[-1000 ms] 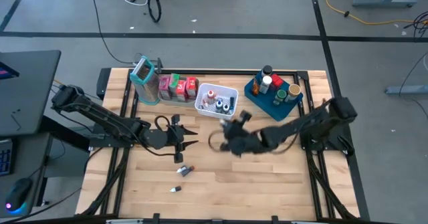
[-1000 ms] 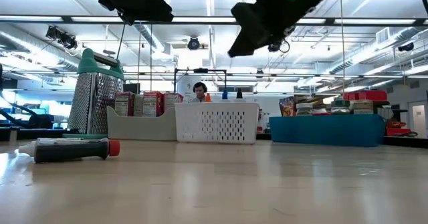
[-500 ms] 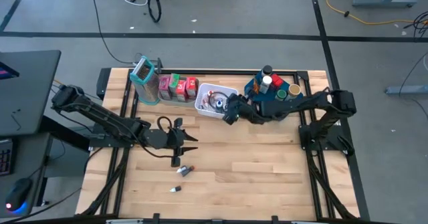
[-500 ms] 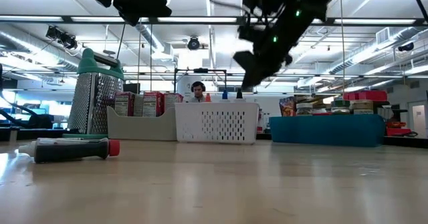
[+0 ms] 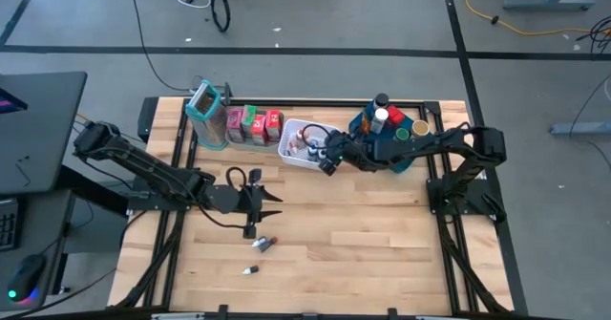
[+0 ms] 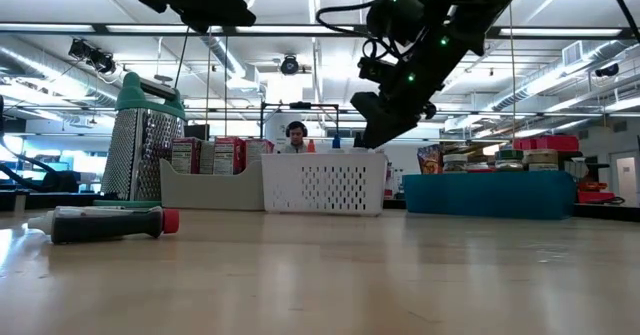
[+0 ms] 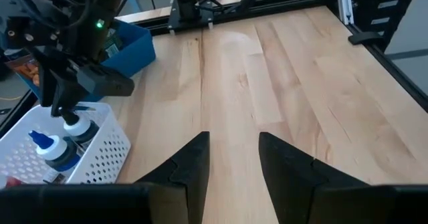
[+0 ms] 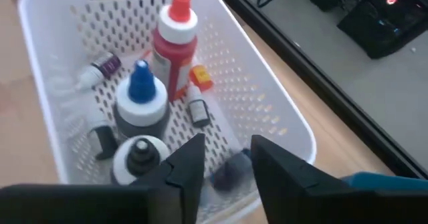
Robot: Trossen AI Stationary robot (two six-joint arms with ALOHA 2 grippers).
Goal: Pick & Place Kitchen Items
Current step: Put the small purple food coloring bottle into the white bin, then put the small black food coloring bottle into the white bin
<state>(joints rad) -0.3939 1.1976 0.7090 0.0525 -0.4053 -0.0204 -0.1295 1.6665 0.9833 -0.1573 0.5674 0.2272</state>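
Most small bottles already sat in the white mesh basket [image 5: 307, 144] at upper centre — the right gripper [image 5: 327, 158] hovered over it, jaws parted and empty. Three tubes [image 5: 263, 244] remained on the desk [image 5: 363, 234] lower left, below the left gripper [image 5: 265, 199], jaws apart, empty.

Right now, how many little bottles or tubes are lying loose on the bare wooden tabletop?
3: a dark tube with a red cap, a small white-tipped one right beside it, and another small white-tipped one toward the front edge. Others may be hidden under the arms.
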